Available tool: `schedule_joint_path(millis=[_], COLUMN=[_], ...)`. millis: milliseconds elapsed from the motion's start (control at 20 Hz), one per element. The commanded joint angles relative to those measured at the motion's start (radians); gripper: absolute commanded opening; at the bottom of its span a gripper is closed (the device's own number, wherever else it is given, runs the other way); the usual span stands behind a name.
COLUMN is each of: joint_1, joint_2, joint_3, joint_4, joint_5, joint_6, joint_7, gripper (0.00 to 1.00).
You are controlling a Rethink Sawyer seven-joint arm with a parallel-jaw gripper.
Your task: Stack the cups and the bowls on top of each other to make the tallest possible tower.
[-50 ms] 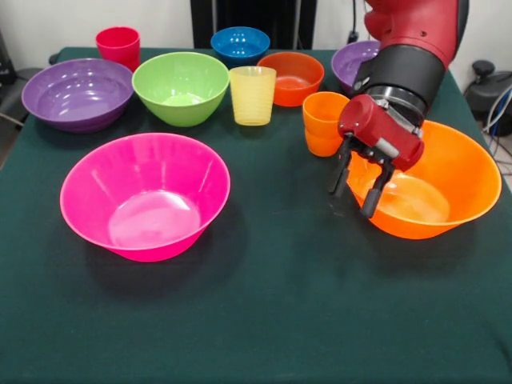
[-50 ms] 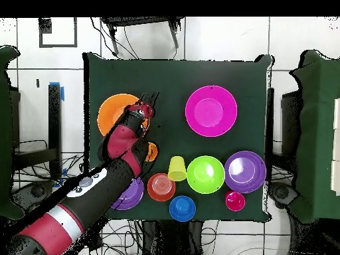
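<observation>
Gripper hangs with its fingers apart and nothing between them at the rim of the big orange bowl, orange cup just behind it, while from overhead it sits over that bowl's edge, well apart from the pink bowl.

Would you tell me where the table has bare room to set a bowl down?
The widest bare cloth is the strip below the pink bowl and large orange bowl in the front view. A narrower patch lies between them, beside the gripper. The row from purple bowl to orange cup is crowded.
</observation>
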Motion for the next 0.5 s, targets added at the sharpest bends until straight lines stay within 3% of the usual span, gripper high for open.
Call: schedule_joint_path(millis=[50,200,300,500], joint_1=[0.014,0.010,0.005,0.054], joint_2=[0.121,0.126,0.090,0.017], joint_3=[0.046,0.066,0.102,0.104], joint_4=[-0.098,-0.105,-0.100,-0.039], joint_5=[0.013,-0.006,-0.052,-0.050], joint_6=[0.032,0.034,0.075,0.169], joint_7=[0.038,0.061,0.074,0.090], gripper=[1.00,1.00,1.00,1.00])
